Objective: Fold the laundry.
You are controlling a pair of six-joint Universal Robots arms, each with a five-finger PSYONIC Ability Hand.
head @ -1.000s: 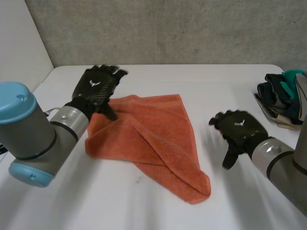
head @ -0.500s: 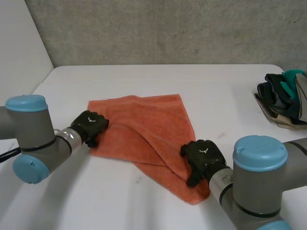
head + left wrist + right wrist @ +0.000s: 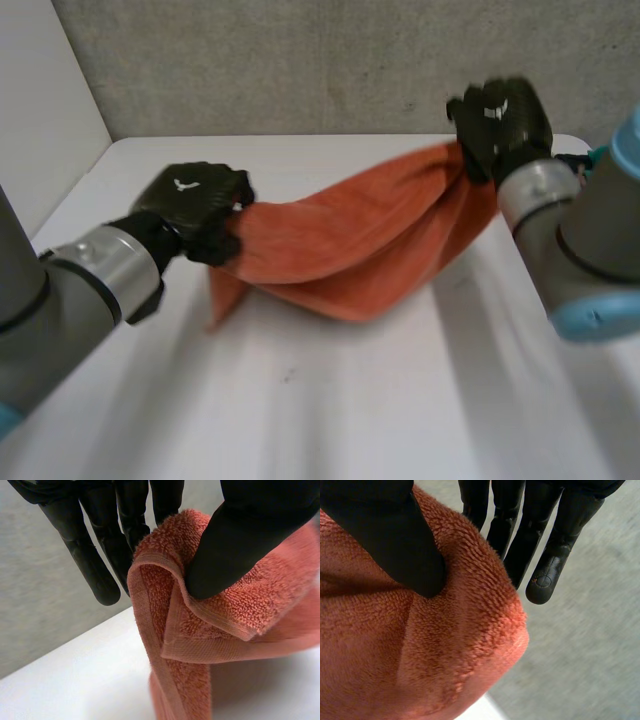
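An orange towel hangs lifted above the white table, stretched between both hands and sagging in the middle. My left hand is shut on its left end; in the left wrist view the thumb pinches a hemmed corner of the towel against the fingers. My right hand holds the right end higher, toward the table's far right. The right wrist view has the thumb pressing a bunched corner of the towel against the fingers.
A pile of dark and teal clothes lies at the table's far right edge, just behind my right arm. A grey wall runs behind the table. Bare table surface lies in front of the towel.
Both hands closed on opposite ends of the towel, which lay flat on the table, and lifted it. The right hand swung up and to the far right; the left rose too.
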